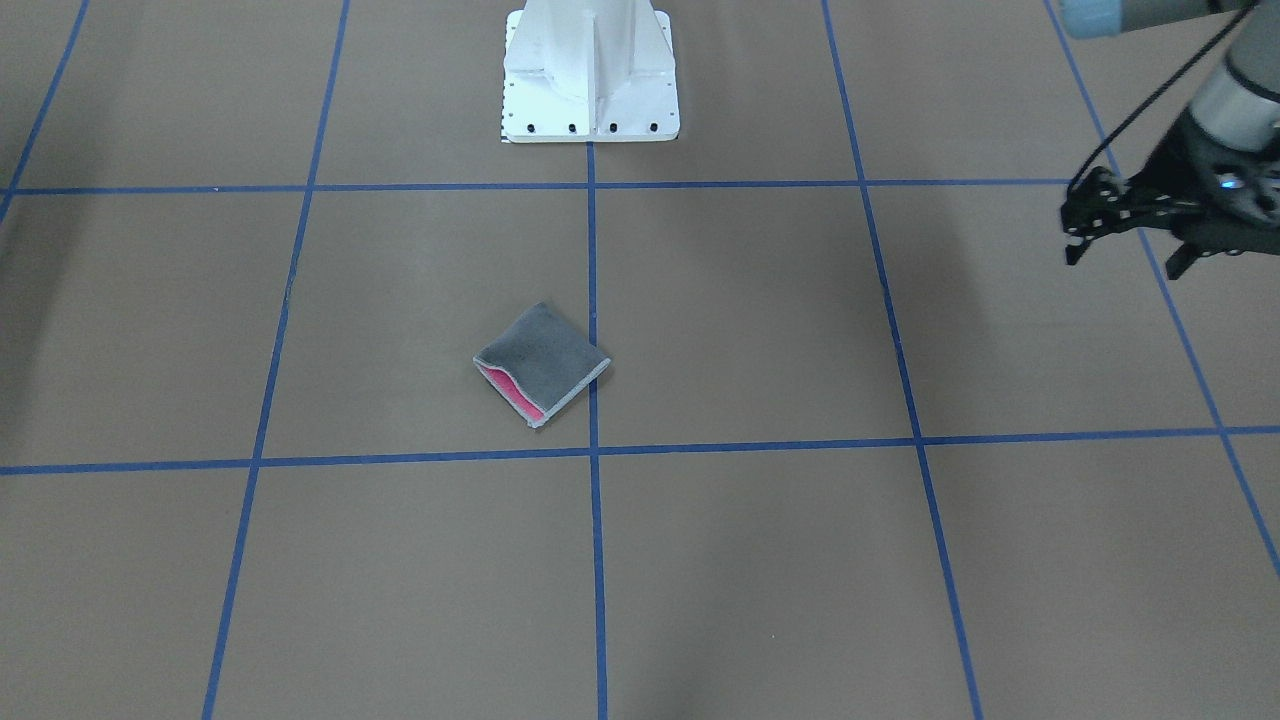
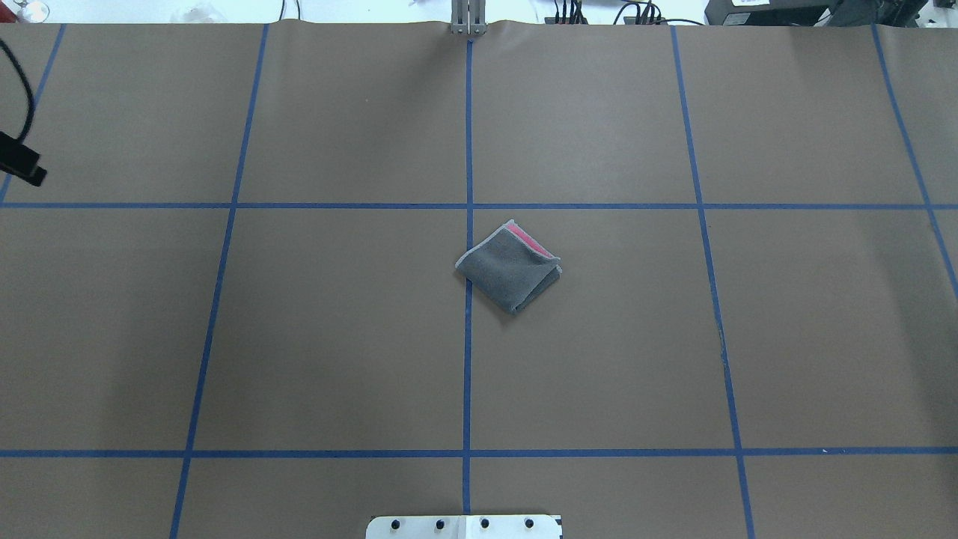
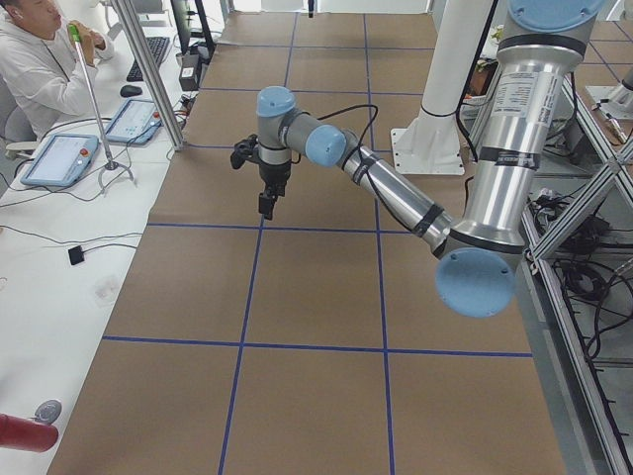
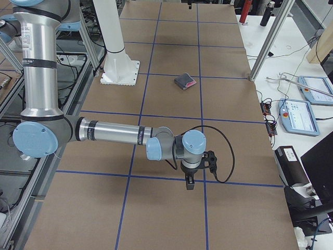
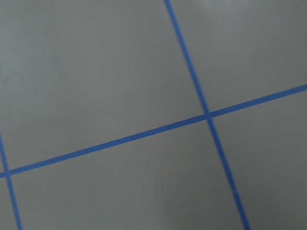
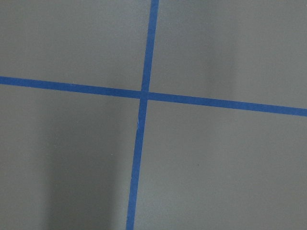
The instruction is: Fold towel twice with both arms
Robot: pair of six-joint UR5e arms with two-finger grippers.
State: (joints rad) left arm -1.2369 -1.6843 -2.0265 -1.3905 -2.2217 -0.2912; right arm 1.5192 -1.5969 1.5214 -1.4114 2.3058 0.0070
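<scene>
Grey-up towel (image 1: pixel 541 362) lies quarter-folded at the counter (image 1: pixel 760 330) centre; task looks complete. Left pincer (image 1: pixel 1124 258) apart; right pincer (image 4: pixel 189 183): apart.

Left pincer (image 1: pixel 1128 255): arm above it cut by right edge of front view; in overhead view you get only black sliver at left edge. Right pincer (image 4: pixel 190 183): shows in right-side view, jaws apart. Towel (image 2: pixel 510 266): inner layers hidden, pink shows only as strip along open edge. Pedestal base (image 1: pixel 590 75) cut by top edge. Left wrist view soft, surface (image 5: pixel 96 72) blurred
</scene>
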